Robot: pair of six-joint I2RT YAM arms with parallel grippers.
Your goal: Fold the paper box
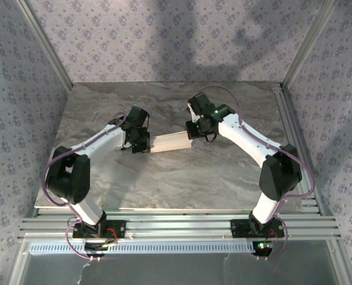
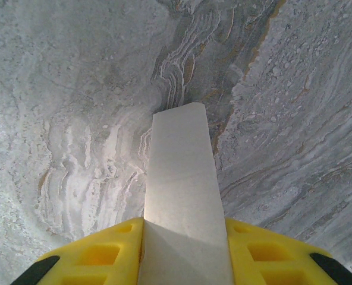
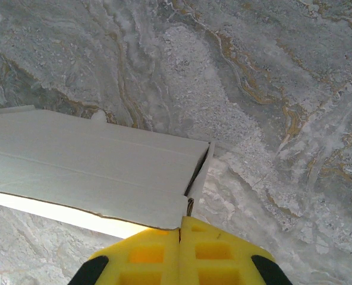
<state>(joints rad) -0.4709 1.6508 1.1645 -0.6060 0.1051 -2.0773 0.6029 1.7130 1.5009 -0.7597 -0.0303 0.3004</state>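
left gripper (image 2: pixel 185 252) pinching the paper box (image 2: pixel 181 172) end-on, right gripper (image 3: pixel 181 237) pressed together at its corner

paper box (image 2: pixel 181 172): a long white cardboard panel running straight up the middle of the view, seen nearly end-on, narrowing toward its far end; the far edge is slightly slanted with softly rounded corners.
box surface: plain white, with a faint crease line across it about halfway along and a shaded fold near the bottom.
left gripper (image 2: pixel 185 228): closed against the near end of the box, one jaw on each side of it.
fingers (image 2: pixel 99 255): yellow, with square recesses, and black parts at the bottom corners.
table (image 2: pixel 63 119): grey marble pattern with white swirls and thin brownish veins, lying under the box on all sides.
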